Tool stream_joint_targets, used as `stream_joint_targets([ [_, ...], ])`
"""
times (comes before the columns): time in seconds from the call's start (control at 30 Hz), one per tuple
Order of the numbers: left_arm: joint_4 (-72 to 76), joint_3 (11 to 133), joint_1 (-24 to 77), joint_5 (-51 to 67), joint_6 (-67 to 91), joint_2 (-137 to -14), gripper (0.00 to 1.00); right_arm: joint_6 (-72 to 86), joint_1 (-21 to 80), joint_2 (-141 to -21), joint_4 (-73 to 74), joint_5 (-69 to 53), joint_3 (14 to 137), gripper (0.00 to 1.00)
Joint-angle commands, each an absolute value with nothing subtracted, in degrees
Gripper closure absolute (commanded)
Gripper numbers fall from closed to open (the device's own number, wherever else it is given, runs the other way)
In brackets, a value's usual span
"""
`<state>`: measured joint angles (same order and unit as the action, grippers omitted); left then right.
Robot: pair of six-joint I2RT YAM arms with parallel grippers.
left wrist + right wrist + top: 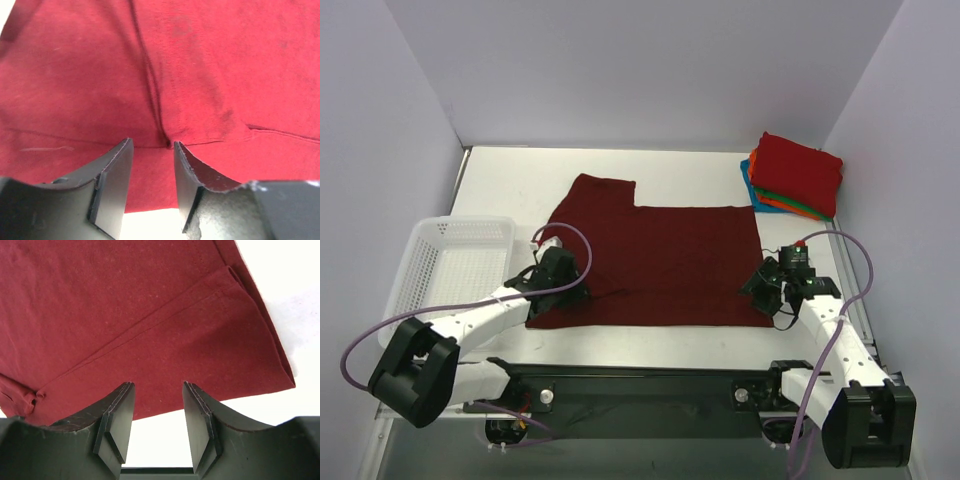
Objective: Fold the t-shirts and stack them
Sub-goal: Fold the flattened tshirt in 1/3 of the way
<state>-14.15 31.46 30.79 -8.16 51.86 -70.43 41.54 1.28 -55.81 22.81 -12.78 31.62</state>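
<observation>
Shirt (660, 265): light, limp, will sag and crease. Take it by the hem corners at the counter's (650, 165) near edge. Left pincer (152, 150) and right pincer (157, 390) parted, empty, over the hem.

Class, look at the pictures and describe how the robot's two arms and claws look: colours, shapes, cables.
The left arm and right arm have white tubular links on chunky black bases. A lavender cable loops along each. The left claw and right claw are black, each with two flat, wedge-shaped fingers; one left finger's edge looks chipped.
</observation>
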Motion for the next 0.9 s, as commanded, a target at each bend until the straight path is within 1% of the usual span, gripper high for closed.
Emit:
stream_joint_targets([
  [0.0,-8.4,33.3,31.8,-6.1,51.9,-72.3,0.52,41.8,2.2,-56.3,22.3,-12.1,31.3,0.56],
  [0.27,-6.5,35.5,33.3,-6.1,52.3,-76.6,0.57,42.2,2.5,-56.2,22.0,-11.8,30.6,0.56],
  [0.5,-5.5,37.7,34.2,-6.1,52.6,-79.6,0.70,42.4,2.7,-55.9,22.0,-11.7,30.4,0.57],
  [0.57,-5.5,38.4,34.3,-6.1,52.6,-80.5,0.75,42.5,2.8,-55.9,22.0,-11.7,30.4,0.57],
  [0.6,-5.5,39.1,34.5,-6.1,52.6,-80.8,0.79,42.4,2.8,-55.8,22.0,-11.6,30.3,0.57],
  [0.67,-5.2,40.0,34.4,-6.0,52.4,-81.7,0.83,42.4,2.8,-55.9,22.0,-11.6,30.4,0.57],
  [0.7,-5.2,41.0,34.5,-6.0,52.3,-82.3,0.86,42.4,2.8,-55.9,22.0,-11.5,30.4,0.57],
  [0.73,-5.2,41.7,34.5,-6.0,52.1,-82.7,0.88,42.5,2.8,-56.0,22.0,-11.5,30.4,0.57],
  [0.8,-5.2,43.4,34.4,-5.9,51.8,-84.1,0.93,42.5,2.9,-56.0,22.0,-11.4,30.5,0.57],
  [0.87,-5.3,44.9,34.4,-5.6,51.4,-85.6,0.94,42.5,2.9,-56.2,22.0,-11.3,30.6,0.57],
])
